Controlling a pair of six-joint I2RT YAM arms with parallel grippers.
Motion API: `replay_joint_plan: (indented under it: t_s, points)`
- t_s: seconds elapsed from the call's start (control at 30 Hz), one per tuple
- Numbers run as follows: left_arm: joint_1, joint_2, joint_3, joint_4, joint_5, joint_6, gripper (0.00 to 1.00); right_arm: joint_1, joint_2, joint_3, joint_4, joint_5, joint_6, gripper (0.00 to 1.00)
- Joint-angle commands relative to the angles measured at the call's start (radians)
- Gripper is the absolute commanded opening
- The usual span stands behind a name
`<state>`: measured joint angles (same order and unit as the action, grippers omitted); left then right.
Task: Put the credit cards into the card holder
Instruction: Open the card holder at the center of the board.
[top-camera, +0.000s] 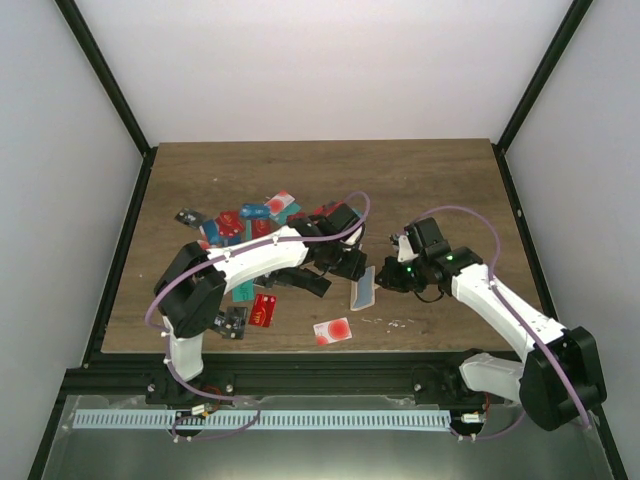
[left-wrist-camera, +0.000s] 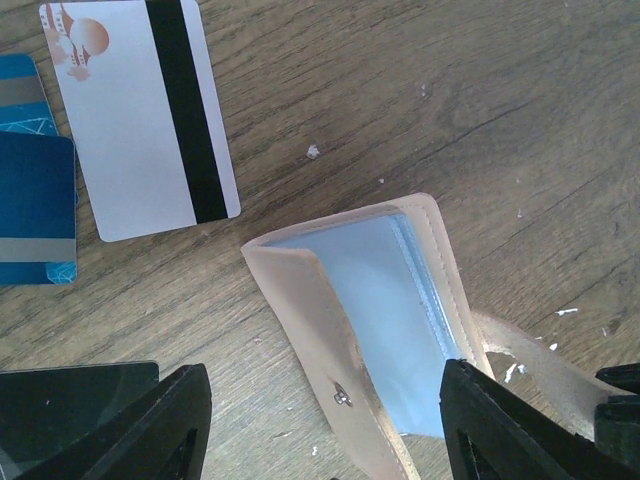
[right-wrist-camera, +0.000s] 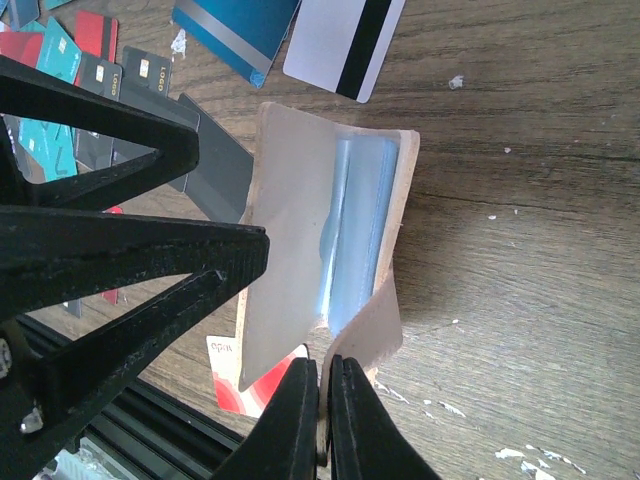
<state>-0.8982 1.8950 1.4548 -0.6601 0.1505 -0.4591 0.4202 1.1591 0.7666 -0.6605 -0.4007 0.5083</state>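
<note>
Brown wood-grain table (top-camera: 440, 180) with scattered white specks (top-camera: 395, 322), black frame posts (top-camera: 105, 75), white walls (top-camera: 320, 70), ribbed metal rail (top-camera: 300, 418)

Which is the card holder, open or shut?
Open: the card holder is spread, clear sleeves showing inside; the right gripper pinches one flap.

Dark wood-grain table (top-camera: 420, 180) inside plain white walls (top-camera: 320, 60), black corner posts (top-camera: 103, 70), even soft light.
</note>
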Motion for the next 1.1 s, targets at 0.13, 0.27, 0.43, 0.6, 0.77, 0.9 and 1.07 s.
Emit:
replay_joint_plan:
  t_s: [0.13,0.27,0.43,0.6,0.77,0.9,1.07]
  points:
    - [-0.002,0.024,-0.03,0.001,-0.035,0.023,0.56,-0.005,0.014,0.019,0.006,0.027,-0.015,0.01]
    - [-0.002,0.008,-0.071,0.002,-0.077,0.018,0.48,-0.009,0.065,0.019,-0.007,0.088,-0.003,0.01]
    - [-0.001,-0.03,-0.149,0.044,-0.076,-0.014,0.32,-0.023,0.136,0.015,0.017,0.117,0.001,0.01]
    - [0.0,-0.043,-0.213,0.07,-0.058,-0.049,0.29,-0.042,0.199,0.023,0.044,0.139,-0.005,0.01]
    - [0.007,-0.074,-0.288,0.1,-0.054,-0.092,0.37,-0.059,0.254,0.027,0.073,0.158,-0.016,0.01]
    - [0.009,-0.092,-0.336,0.125,-0.04,-0.118,0.43,-0.061,0.299,0.021,0.089,0.16,-0.023,0.01]
    - [0.009,-0.107,-0.37,0.128,-0.036,-0.145,0.53,-0.062,0.308,0.025,0.075,0.138,-0.027,0.08]
